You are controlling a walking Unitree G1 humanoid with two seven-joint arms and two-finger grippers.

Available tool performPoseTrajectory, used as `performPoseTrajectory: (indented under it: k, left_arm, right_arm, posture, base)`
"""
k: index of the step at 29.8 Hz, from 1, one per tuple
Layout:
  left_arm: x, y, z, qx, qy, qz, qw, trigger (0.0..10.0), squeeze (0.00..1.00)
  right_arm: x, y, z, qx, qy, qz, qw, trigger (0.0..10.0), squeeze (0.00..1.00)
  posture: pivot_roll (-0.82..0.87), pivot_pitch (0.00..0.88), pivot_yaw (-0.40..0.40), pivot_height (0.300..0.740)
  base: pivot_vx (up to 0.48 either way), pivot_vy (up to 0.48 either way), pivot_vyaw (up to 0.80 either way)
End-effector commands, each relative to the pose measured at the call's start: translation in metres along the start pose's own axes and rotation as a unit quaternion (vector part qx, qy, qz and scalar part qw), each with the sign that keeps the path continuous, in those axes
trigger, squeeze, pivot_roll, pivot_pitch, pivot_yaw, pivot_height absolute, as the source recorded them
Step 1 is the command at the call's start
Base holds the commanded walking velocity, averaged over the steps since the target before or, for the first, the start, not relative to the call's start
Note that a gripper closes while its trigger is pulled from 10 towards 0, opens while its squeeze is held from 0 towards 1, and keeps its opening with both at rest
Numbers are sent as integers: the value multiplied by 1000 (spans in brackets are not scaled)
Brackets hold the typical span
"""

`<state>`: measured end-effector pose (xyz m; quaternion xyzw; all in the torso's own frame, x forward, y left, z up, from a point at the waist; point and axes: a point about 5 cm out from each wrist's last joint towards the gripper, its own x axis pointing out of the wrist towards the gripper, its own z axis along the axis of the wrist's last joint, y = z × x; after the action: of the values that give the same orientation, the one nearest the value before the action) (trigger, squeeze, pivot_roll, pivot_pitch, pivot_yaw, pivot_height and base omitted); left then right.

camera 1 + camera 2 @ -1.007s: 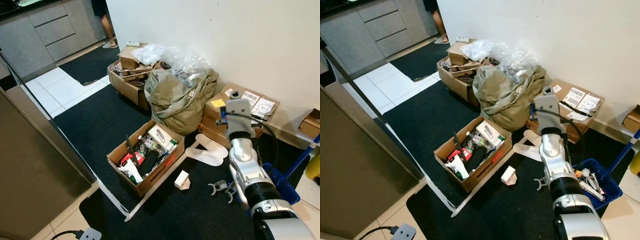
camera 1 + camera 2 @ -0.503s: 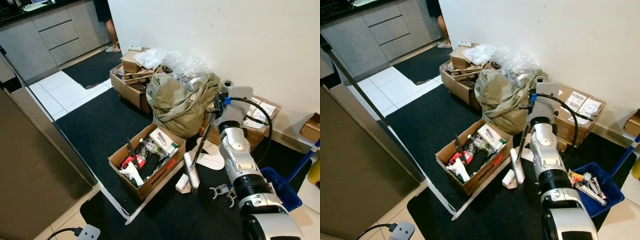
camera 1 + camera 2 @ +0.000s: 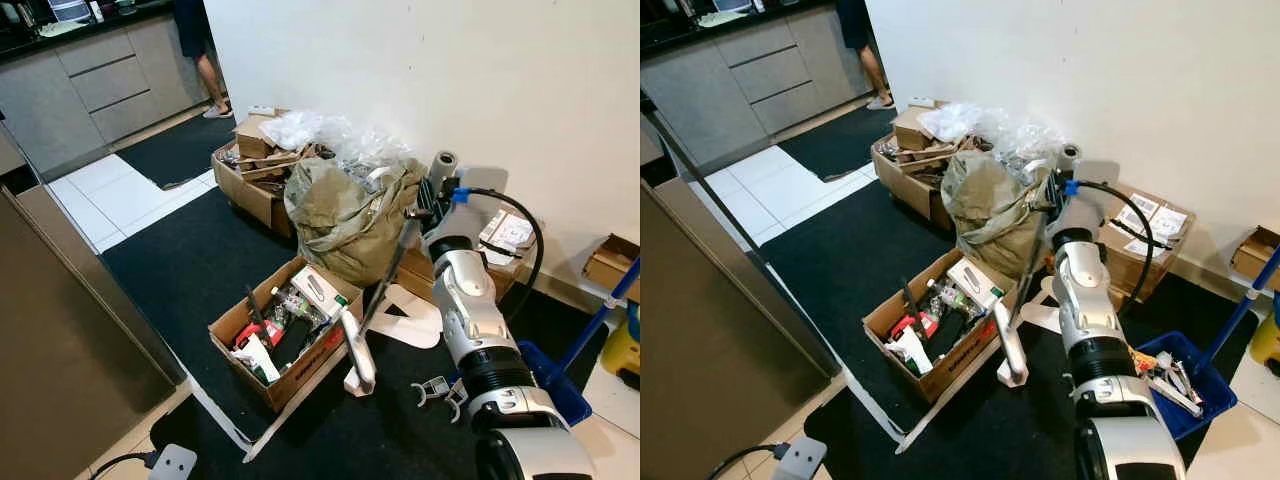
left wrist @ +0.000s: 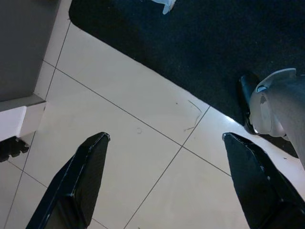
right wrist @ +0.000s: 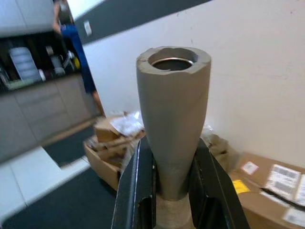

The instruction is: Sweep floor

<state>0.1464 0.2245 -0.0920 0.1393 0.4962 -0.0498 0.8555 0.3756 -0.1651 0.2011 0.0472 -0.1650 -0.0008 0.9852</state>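
**A:** Left gripper (image 4: 162, 181) hangs over pale floor tiles (image 4: 143, 157), fingers spread wide, holding nothing.

**B:** Further out, the right gripper (image 5: 167, 191) is clamped on the grey long-handled broom (image 3: 372, 300), head above the black carpet (image 3: 200, 270) right of the open cardboard box of clutter (image 3: 285, 330).

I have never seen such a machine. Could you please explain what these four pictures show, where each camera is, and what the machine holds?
This is a walking humanoid robot. Two pictures come from cameras in its head, looking down at a black carpet. There lie an open cardboard box of odds and ends, a stuffed green bag and a blue dustpan. The other two come from its wrists. The right end effector is shut on a broom handle; the broom head hangs in the air beside the box. The left end effector hangs open above the tiled floor.
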Motion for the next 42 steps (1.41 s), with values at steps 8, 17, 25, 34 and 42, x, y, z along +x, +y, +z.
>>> performPoseTrajectory:
  k: [8, 17, 25, 34, 42]
  left_arm:
    - [0, -1, -3, -8, 8, -3, 1000, 10000, 0]
    - [0, -2, -2, -6, 8, -6, 1000, 10000, 0]
    - [0, -1, -2, -4, 9, -7, 1000, 10000, 0]
    - [0, 0, -3, 2, 10, -8, 1000, 10000, 0]
    - [-1, 1, -4, 3, 11, -8, 1000, 10000, 0]
  right_arm:
    - [11, 12, 31, 136, -52, 17, 989, 10000, 0]
    - [8, 20, 29, 184, -45, 32, 981, 10000, 0]
    - [-2, 37, 11, 189, -1, 53, 981, 10000, 0]
    - [-7, 43, 1, 195, 25, 56, 979, 10000, 0]
    - [-11, 44, -5, 196, 40, 56, 978, 10000, 0]
  posture:
    - [-8, 9, 83, 740]
    - [-14, 9, 87, 740]
    - [-16, 11, 91, 740]
    - [-13, 16, 96, 740]
    - [-11, 23, 98, 740]
  base:
    - [156, 0, -194]
    - [219, 0, -351]
    - [359, 0, 0]
    - [365, 0, 0]
    - [379, 0, 0]
